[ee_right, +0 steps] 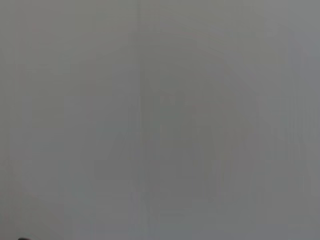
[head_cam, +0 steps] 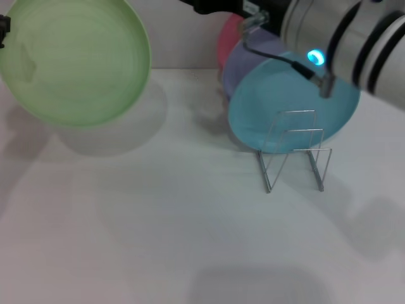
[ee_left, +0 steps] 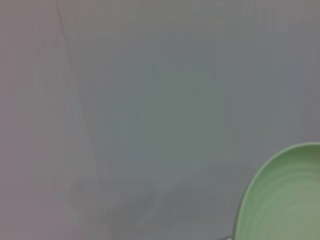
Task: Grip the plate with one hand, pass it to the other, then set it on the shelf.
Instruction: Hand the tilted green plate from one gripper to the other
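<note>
The light green plate [head_cam: 74, 60] is held clear of the counter [head_cam: 158, 240] at the head view's upper left. The left hand [head_cam: 3, 28] meets its rim at the frame edge; it is clamped. The right hand is in view at the upper right.

Handling: probably light, stiff, smooth plastic. Grip the shallow rim opposite the present hold.

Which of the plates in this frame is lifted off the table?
The light green plate, held up at the robot's far left and casting a shadow on the table. The teal plate, lavender plate and pink one stand in the wire rack.
</note>
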You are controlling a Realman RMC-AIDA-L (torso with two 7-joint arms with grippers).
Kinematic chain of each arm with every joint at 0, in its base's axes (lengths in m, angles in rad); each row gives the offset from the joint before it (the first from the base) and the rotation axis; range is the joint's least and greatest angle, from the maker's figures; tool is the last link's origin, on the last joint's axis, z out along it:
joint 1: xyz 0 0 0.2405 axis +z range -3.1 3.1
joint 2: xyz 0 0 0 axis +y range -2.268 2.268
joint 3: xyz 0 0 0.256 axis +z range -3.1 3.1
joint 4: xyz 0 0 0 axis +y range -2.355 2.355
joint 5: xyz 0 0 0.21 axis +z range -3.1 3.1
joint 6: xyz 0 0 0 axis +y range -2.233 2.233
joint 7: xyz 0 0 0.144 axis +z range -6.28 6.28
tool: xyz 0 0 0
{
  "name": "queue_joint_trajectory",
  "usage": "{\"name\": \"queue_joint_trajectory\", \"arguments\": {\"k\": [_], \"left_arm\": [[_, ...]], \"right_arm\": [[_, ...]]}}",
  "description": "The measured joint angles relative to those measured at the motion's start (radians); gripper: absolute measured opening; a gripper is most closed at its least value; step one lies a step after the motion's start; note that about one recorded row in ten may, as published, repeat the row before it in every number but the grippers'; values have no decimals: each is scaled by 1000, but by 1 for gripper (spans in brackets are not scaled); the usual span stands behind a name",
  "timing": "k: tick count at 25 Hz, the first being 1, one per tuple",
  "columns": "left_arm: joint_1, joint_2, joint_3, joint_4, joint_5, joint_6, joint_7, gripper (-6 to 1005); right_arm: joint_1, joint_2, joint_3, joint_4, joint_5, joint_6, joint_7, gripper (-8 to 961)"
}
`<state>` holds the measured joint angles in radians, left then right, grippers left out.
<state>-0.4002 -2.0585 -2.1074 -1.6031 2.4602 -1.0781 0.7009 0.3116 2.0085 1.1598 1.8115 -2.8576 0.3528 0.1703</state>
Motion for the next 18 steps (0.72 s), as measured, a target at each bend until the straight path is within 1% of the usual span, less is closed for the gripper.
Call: {"name": "queue_joint_trajectory", "arguments": {"k": [2,4,5,6,7,8,10,12,18], "left_arm": [[0,0,0,1,0,3,0,69],[-2,0,0,3,-1,6,1,70],[-3,0,0,5,-1,6,2,71],[-4,0,0,7,-1,7,2,72],[-5,0,0,9,-1,7,3,72],[-5,0,0,11,-1,8,5,73],[-7,1,-1,12,-1,8,9,74],[-8,1,-2,13,-1,8,11,75],[-1,-2,-1,15,-8,12,9,79]], "right_arm": [[0,0,39,16,106,64,-68,774],[7,3,103,1,266,117,-187,773],[10,8,143,-14,367,145,-268,773],[12,33,230,-47,554,208,-414,773],[12,33,230,-47,554,208,-414,773],[11,48,276,-58,616,244,-471,773],[6,68,333,-70,688,298,-540,773],[3,69,350,-75,710,321,-563,773],[2,68,347,-124,709,325,-579,774]]}}
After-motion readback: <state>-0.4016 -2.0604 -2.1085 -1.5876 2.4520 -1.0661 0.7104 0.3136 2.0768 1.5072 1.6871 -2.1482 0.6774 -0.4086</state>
